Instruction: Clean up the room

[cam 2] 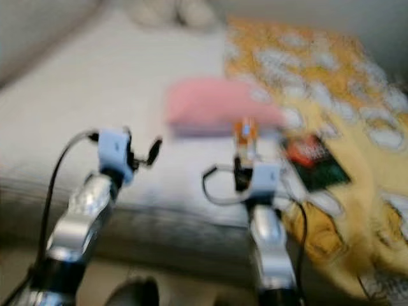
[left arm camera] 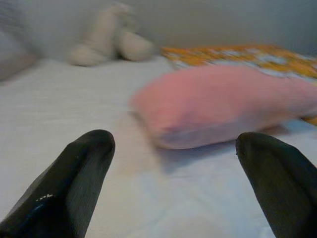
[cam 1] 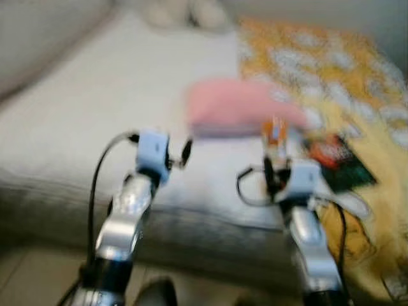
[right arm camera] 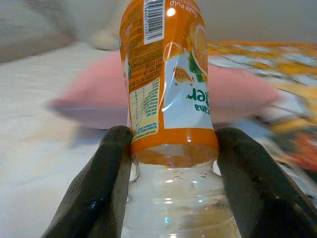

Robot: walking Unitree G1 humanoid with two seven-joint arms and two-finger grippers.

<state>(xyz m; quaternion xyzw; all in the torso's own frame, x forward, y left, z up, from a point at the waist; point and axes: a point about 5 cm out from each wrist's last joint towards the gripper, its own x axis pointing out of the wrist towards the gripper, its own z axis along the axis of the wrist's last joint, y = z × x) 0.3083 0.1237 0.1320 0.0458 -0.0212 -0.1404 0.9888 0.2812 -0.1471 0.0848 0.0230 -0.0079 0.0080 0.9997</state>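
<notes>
Orange-labelled bottle [cam 1: 275, 132] stands clamped in the right pincer [cam 1: 275, 167], just short of a pink pillow [cam 1: 239, 107] on the bed [cam 1: 76, 121].

Left wrist view: left pincer [left arm camera: 173, 168] spread apart, empty, open bedding ahead.

Right wrist view: fingers [right arm camera: 106, 173] grip smooth clear plastic; it may slip.
</notes>
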